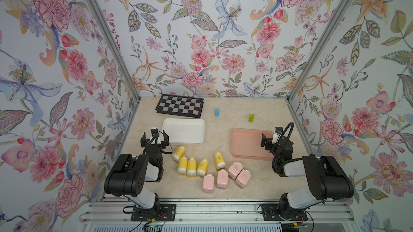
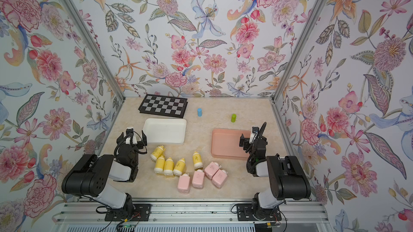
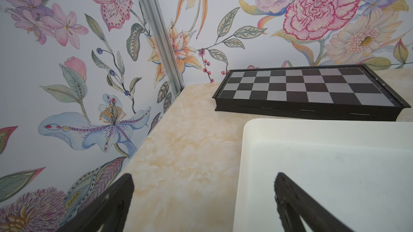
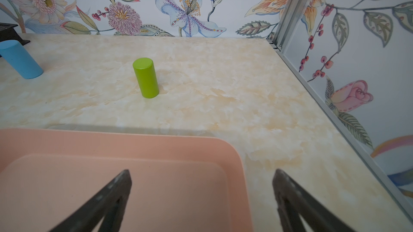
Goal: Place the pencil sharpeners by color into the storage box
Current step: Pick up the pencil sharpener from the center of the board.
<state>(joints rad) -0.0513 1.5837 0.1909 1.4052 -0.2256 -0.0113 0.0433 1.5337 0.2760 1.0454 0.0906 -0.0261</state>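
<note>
A: Left gripper (image 3: 203,178)?
B: Spread wide, empty, at edge of smooth white plastic tray (image 3: 312,152).
A: Right gripper (image 4: 202,173)?
B: Likewise agape, over corner of matte pink tray (image 4: 134,143).
A: And further out?
B: Glossy yellow bottle-shaped sharpeners (image 1: 192,166) and rounded pale pink sharpeners (image 1: 222,178), loose on marbled tabletop (image 1: 232,112) between arms, outside both trays.

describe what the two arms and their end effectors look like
The left arm and right arm have black joint housings with pale grey links between, bolted to black base plates. A black cable loops by each wrist, beside a white camera. The left end effector and right end effector are black, with tapered, triangular fingers. A green light shows on the right arm.
</note>
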